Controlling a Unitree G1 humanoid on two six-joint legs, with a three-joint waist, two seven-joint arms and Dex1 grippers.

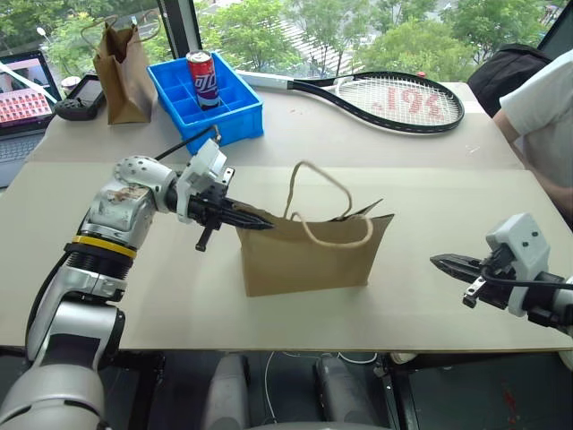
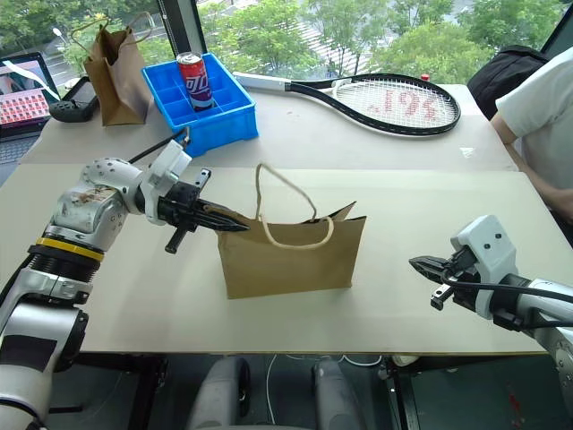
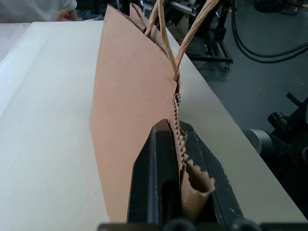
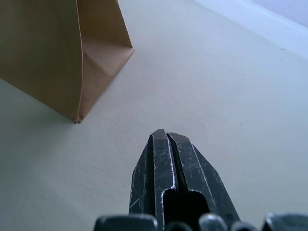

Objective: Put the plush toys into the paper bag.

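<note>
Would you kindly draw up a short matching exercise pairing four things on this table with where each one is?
1. left gripper
2. right gripper
3. red soda can
4. black tennis racket

a. in the blue plastic bin
b. shut on the rim of the wide light-brown paper bag
c. flat on the far table
d. shut, apart from the bag

Pairs: 1-b, 2-d, 3-a, 4-c

The bag's inside is hidden behind its front wall, so whether any toy lies in it can't be told. Beyond it, the person is cut off at the shoulder and the laptop by the edge. The can's foot sits hidden in the blue bin.
</note>
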